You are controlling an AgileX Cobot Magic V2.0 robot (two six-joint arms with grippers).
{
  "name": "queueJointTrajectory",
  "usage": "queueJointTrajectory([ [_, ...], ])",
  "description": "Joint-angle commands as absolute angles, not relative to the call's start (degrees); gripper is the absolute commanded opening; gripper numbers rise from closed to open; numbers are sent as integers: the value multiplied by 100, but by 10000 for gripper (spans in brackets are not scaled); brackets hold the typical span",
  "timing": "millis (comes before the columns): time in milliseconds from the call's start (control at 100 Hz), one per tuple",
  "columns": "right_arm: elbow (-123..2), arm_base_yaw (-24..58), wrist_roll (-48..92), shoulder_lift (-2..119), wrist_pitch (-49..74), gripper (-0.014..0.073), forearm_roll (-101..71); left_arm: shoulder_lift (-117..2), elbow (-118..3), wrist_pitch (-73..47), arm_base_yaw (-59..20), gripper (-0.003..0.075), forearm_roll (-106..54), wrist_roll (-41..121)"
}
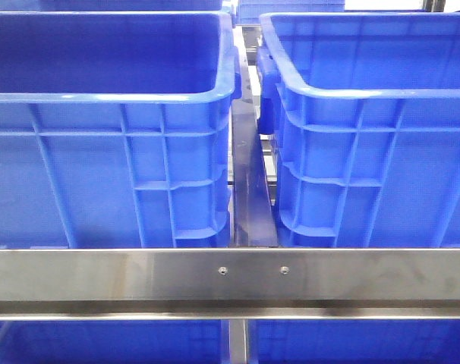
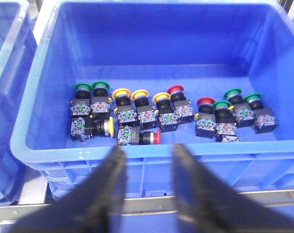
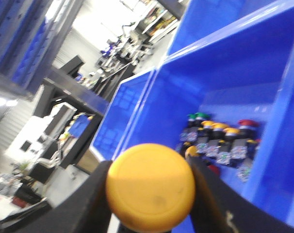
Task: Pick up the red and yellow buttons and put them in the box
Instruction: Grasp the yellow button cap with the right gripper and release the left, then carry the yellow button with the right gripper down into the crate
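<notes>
Two blue crates [image 1: 108,114] are standing side by side behind a steel rail [image 1: 230,277] in the front view, with neither arm showing there. The left hand [image 2: 146,160] is hovering with its two dark fingers [image 2: 113,170] spread apart and holding nothing, just above the near wall of a blue crate [image 2: 152,48]. Beyond that hand, on the crate floor, a row of push buttons [image 2: 166,116] is lying: green-capped ones at both ends, yellow and red ones in the middle, and two tipped on their sides nearest the hand, one yellow and one red. The right hand [image 3: 151,189] is gripping a yellow button [image 3: 151,187] by its round cap, pinched between both fingers, raised outside a crate [image 3: 234,87]. Past this hand, more buttons [image 3: 220,141] are sitting inside that crate.
</notes>
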State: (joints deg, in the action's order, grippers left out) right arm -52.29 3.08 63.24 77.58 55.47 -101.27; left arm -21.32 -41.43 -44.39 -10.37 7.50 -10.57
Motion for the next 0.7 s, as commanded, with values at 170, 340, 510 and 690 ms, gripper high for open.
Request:
queueJointTrajectory([
  [170,-5639,16,6991,7566,4992,146,-10792,-2097,-4253,-4018,-1012,-19,727,-1130],
  [340,-5792,-336,7897,7566,3830,146,-10792,-2097,-4253,-4018,-1012,-19,727,-1130],
  [510,-5792,-392,8992,7566,1992,146,-10792,-2097,-4253,-4018,-1012,-19,727,-1130],
  [690,-5799,-392,10045,7796,797,146,-10802,-2097,-4253,-4018,-1012,-19,727,-1130],
])
